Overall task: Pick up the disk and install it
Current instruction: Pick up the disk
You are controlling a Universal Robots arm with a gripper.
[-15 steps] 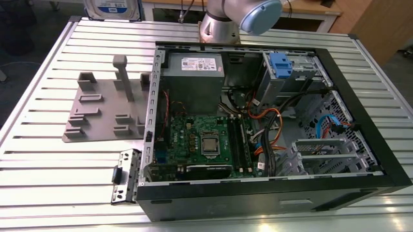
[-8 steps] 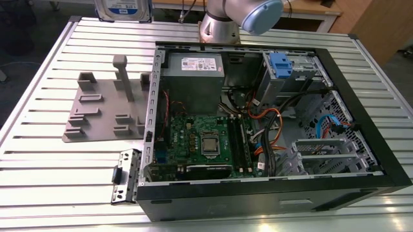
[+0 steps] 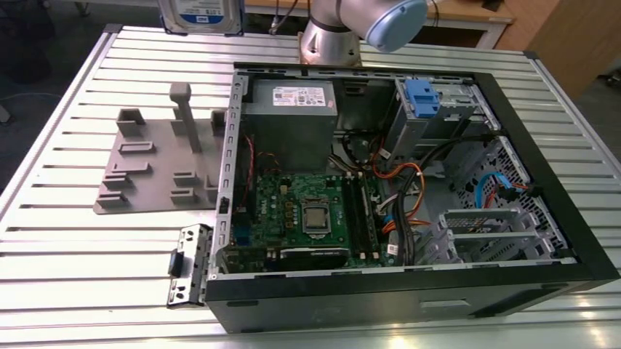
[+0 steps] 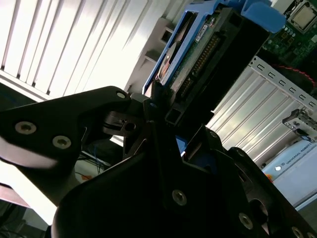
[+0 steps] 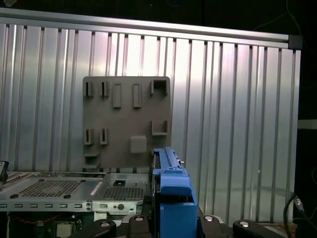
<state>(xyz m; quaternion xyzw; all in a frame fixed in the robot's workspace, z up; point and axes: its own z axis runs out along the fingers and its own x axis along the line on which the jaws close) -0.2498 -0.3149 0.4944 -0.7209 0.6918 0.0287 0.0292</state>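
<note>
The gripper (image 4: 159, 101) pinches one disk (image 3: 201, 14), upper left in the exterior view; the open case (image 3: 388, 309) holds one green board (image 3: 291, 207).

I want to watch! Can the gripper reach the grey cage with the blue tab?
Probably yes: the black computer case is open above the grey metal cage, but the gripper holds the blue-railed silver disk.

The exterior view's top edge is cutting off the disk (image 3: 202, 18), leaving just its lower label and blue rails showing, and is cropping the arm (image 3: 330, 40) close above its base. In the second wrist view, the gripper (image 4: 159, 101) is burying the disk's near end in shadow. In the first wrist view, the bottom edge is slicing through the computer case (image 5: 59, 191).
</note>
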